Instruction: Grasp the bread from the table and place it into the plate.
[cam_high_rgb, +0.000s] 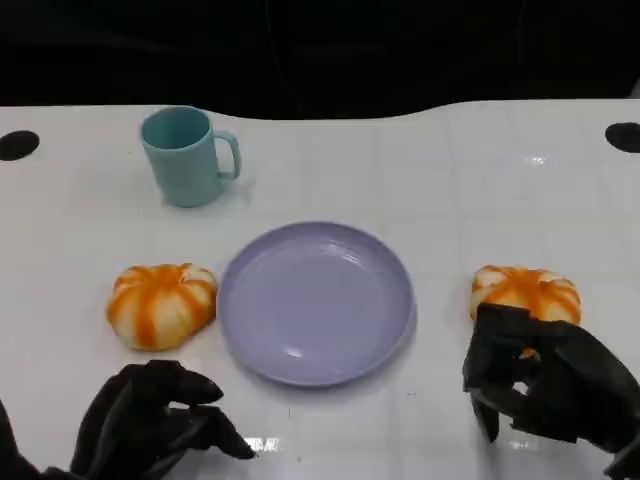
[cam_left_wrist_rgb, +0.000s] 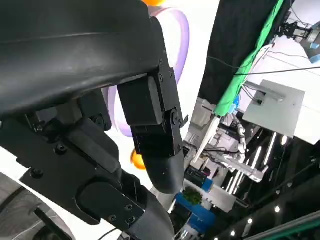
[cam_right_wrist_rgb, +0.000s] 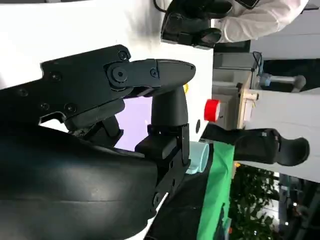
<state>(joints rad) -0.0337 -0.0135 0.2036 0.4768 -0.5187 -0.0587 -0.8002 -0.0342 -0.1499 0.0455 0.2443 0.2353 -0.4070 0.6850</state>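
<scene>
White glossy table (cam_high_rgb: 480, 180), faint grid, dark backdrop behind. Lavender plate (cam_high_rgb: 316, 302) mid-table, w/ a bread (cam_high_rgb: 160, 304) just left of it & another bread (cam_high_rgb: 526, 291) to its right. Teal mug (cam_high_rgb: 186, 156) at back left. Left hand (cam_high_rgb: 150, 425) near front edge, fingers curled, holding nothing. Right hand (cam_high_rgb: 545, 385) above table in front of right bread, not touching it.

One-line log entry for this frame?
stage: pre-grasp | right hand: in front of right bread, nearly closed | left hand: empty | left bread: on table | plate: empty
</scene>
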